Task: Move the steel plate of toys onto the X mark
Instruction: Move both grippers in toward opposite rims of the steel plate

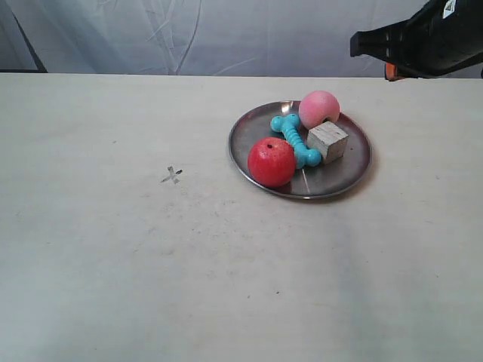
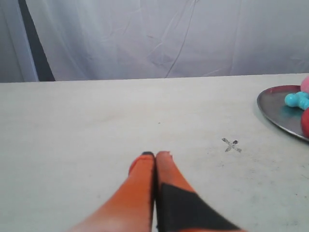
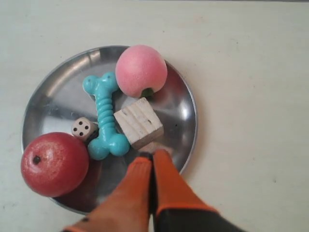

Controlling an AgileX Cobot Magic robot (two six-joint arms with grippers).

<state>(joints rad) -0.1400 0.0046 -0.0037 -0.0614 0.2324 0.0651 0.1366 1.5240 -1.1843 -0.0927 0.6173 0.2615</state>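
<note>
Pale table (image 1: 113, 264), white drape (image 1: 226, 38). On plate (image 1: 249, 128): apple (image 1: 271, 161), peach (image 1: 319, 108), bone (image 1: 293, 139), cube (image 1: 327, 141), die (image 3: 83, 128). Pinched together: left gripper (image 2: 155, 154), right gripper (image 3: 153, 154)

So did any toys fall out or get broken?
No, nothing stands out. The red apple, pink peach, turquoise bone, wooden cube and white die all lie inside the steel plate, which sits flat on the table. None looks damaged.

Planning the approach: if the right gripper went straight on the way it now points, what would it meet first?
Probably the wooden cube on the steel plate: the shut right gripper aims at its near edge. Depth is unclear; it might land on bare plate beside it.
</note>
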